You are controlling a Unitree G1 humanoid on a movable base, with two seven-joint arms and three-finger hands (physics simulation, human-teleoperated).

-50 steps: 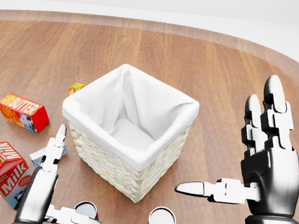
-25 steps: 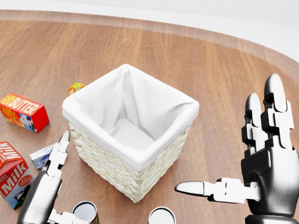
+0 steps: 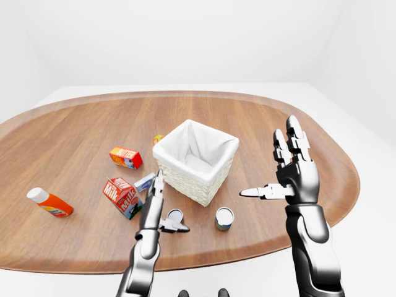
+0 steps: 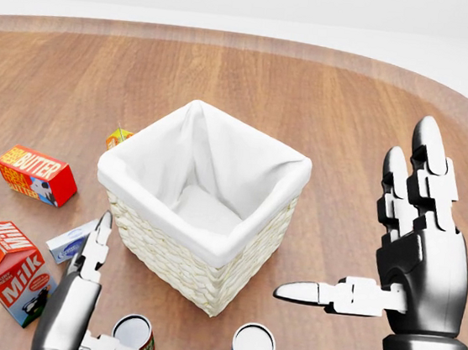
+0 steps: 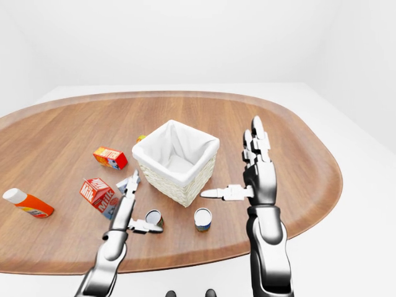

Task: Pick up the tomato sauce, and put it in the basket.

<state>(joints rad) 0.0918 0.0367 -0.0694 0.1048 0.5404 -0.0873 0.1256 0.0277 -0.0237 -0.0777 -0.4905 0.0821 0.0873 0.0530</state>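
Note:
A white-lined wicker basket (image 4: 209, 244) stands mid-table. Two closed cans stand below it in the head view: one with a red label (image 4: 133, 331), probably the tomato sauce, and one with a blue and yellow label (image 4: 252, 349). My left hand (image 4: 123, 297) is open; its fingers point up beside the basket's left wall and its thumb reaches under the red-label can, perhaps touching it. My right hand (image 4: 356, 214) is open and empty, raised to the right of the basket with the thumb pointing left.
A butter box (image 4: 37, 175), a milk carton (image 4: 6, 261), a small blue-white carton (image 4: 70, 243) and a small orange pack (image 4: 118, 137) lie left of the basket. An orange bottle (image 3: 49, 202) lies at the far left. The table's edge runs close below the cans.
My left hand has slid down toward the bottom of the head view, its thumb dropping beside the red-label can. The right hand and the objects have not moved.

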